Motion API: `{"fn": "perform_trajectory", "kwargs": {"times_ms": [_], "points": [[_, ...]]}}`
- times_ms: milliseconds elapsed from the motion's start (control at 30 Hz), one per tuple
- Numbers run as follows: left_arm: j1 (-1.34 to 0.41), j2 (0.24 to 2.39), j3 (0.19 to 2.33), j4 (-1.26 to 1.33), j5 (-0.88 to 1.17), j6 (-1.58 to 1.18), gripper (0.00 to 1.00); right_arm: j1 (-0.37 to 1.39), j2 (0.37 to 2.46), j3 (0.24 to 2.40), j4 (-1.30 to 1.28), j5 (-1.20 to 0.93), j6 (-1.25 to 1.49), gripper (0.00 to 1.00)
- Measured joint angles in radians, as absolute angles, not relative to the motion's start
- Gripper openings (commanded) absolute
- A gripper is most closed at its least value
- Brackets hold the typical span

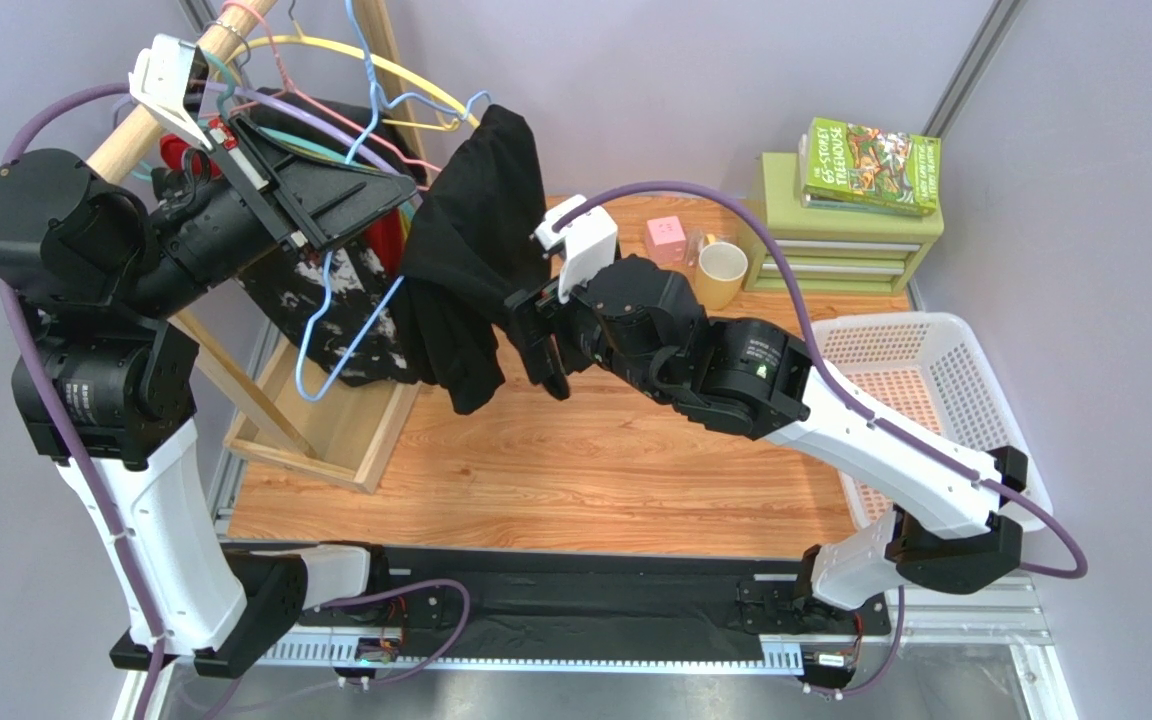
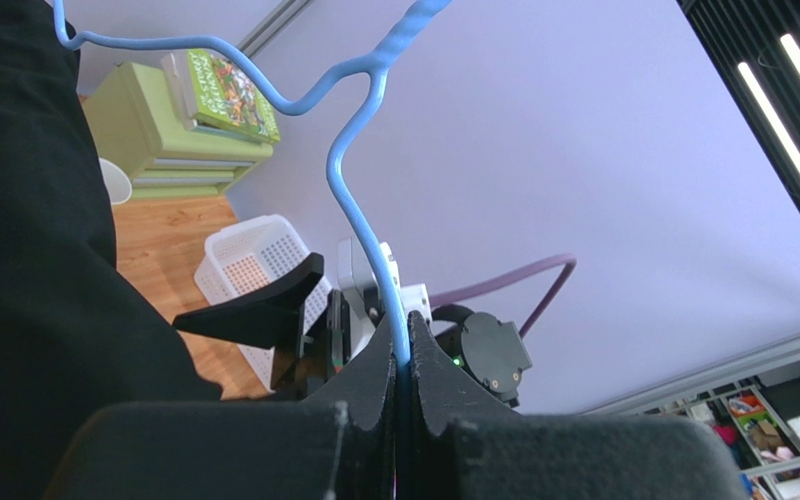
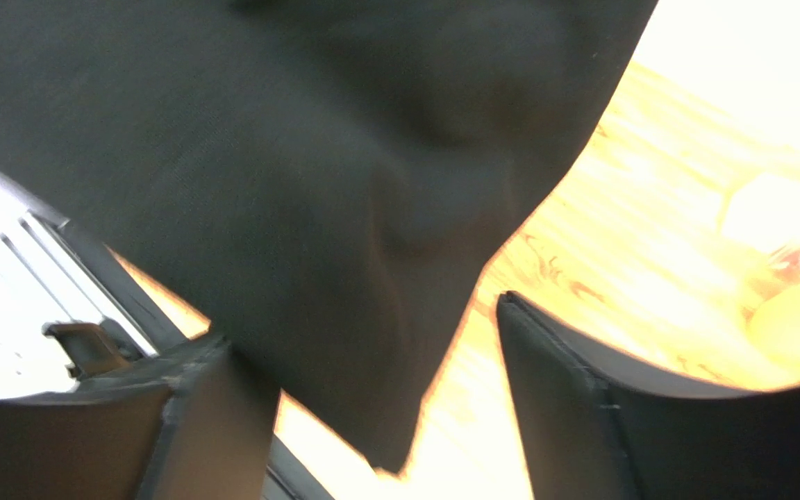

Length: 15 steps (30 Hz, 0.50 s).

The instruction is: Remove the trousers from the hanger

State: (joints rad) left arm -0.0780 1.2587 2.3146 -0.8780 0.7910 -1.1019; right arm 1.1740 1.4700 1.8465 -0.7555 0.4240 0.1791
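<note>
The light-blue hanger (image 2: pixel 352 167) is a thin wire, and my left gripper (image 2: pixel 402 359) is shut on it, both fingertips pinching the wire. In the top view that gripper (image 1: pixel 405 189) is held high at the rack, with the hanger's blue loop (image 1: pixel 330 327) dangling below. The plain black trousers (image 1: pixel 462 255) drape off the hanger's right end and hang down over the table. My right gripper (image 1: pixel 540 353) is open at their lower right edge. In the right wrist view a loose fold of the trousers (image 3: pixel 300 188) hangs between its spread fingers (image 3: pixel 571 417), unpinched.
A wooden rack (image 1: pixel 312 435) at the left carries yellow and pink hangers, a black garment with white splotches (image 1: pixel 289 293) and a red one (image 1: pixel 177 150). A white basket (image 1: pixel 913 375) stands at the right. A green drawer box (image 1: pixel 838 225), a cup (image 1: pixel 720 270) and a pink cube (image 1: pixel 668 230) stand behind.
</note>
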Motion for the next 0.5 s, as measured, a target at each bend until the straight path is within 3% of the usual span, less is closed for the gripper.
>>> {"fn": "perform_trajectory", "kwargs": {"times_ms": [100, 300, 500], "points": [[-0.078, 1.261, 2.315, -0.878, 0.768, -1.101, 0.00, 1.213, 1.475, 1.845, -0.742, 0.425, 0.148, 1.00], [-0.078, 1.268, 2.314, -0.878, 0.728, -1.097, 0.00, 1.287, 1.506, 1.859, -0.647, 0.445, 0.098, 1.00], [-0.078, 1.258, 2.295, -0.878, 0.701, -1.095, 0.00, 1.325, 1.676, 1.987, -0.566, 0.498, 0.064, 1.00]]}}
